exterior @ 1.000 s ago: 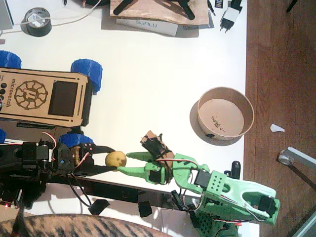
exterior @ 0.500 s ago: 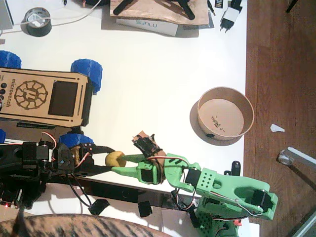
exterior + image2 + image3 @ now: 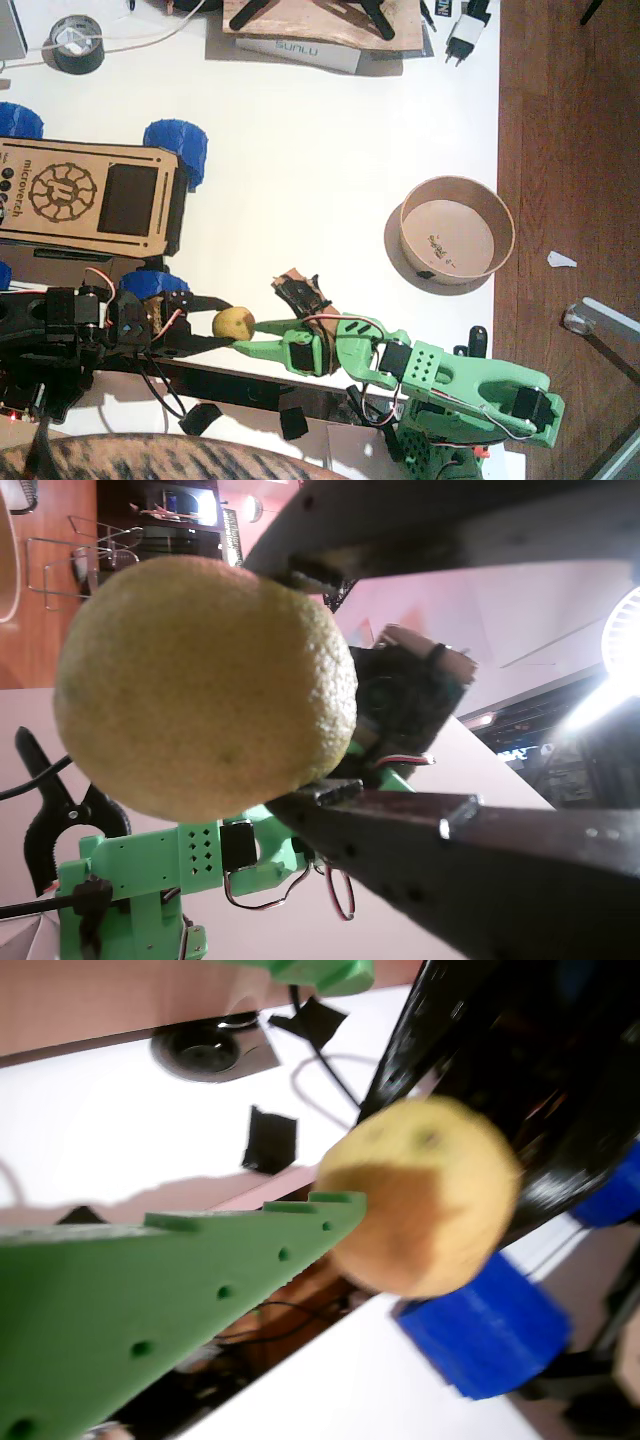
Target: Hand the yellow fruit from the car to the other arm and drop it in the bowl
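The yellow fruit [image 3: 233,322] hangs just above the table's front edge, with my left gripper [image 3: 227,324], the black one, shut on it. A wrist view shows the fruit [image 3: 205,685] pinched between dark fingers [image 3: 450,850]. My right gripper [image 3: 245,336], on the green arm, is open, with its pointed tips at the fruit's right side. In another wrist view a green finger [image 3: 200,1260] touches the fruit [image 3: 420,1195]. The plywood car [image 3: 90,195] with blue wheels stands at the left. The tan bowl [image 3: 455,225] sits near the right edge with nothing in it.
A tape roll [image 3: 75,45] lies at the back left. A flat box [image 3: 300,45] and a plug [image 3: 465,35] sit along the back. The table ends at the right beside wooden floor [image 3: 570,150]. One blue wheel [image 3: 155,285] is close behind the black gripper.
The green arm has stayed about where it was and its open jaws are still beside the fruit. The black gripper and the fruit have stayed where they were.
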{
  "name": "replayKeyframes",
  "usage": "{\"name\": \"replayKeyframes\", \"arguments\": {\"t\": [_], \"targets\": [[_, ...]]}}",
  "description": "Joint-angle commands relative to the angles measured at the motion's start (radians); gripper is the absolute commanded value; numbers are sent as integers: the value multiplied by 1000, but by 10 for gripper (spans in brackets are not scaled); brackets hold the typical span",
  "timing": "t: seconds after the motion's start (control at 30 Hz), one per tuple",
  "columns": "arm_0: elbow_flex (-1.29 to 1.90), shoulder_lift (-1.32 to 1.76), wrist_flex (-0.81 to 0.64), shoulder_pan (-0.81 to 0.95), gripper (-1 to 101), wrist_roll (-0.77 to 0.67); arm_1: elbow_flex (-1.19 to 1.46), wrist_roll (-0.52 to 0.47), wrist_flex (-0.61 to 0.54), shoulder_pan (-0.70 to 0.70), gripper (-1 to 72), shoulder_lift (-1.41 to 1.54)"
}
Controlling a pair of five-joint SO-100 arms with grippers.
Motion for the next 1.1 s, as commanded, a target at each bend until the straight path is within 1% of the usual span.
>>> {"name": "replayKeyframes", "arguments": {"t": [0.0, 0.27, 0.4, 0.7, 1.07], "targets": [[-11, -3, -8, 6, 1, -12, -9, 14, 21, 2, 206, 17], [-11, -11, -11, 6, 1, -12, -9, 20, 32, 11, 213, 12], [-11, -11, -12, 6, 1, -12, -12, 35, 15, 12, 240, -11], [-11, -11, -11, 6, 1, -12, -26, 52, -52, 29, 268, -80], [-11, -11, -11, 6, 1, -12, -54, 41, -118, 29, 261, -127]]}}
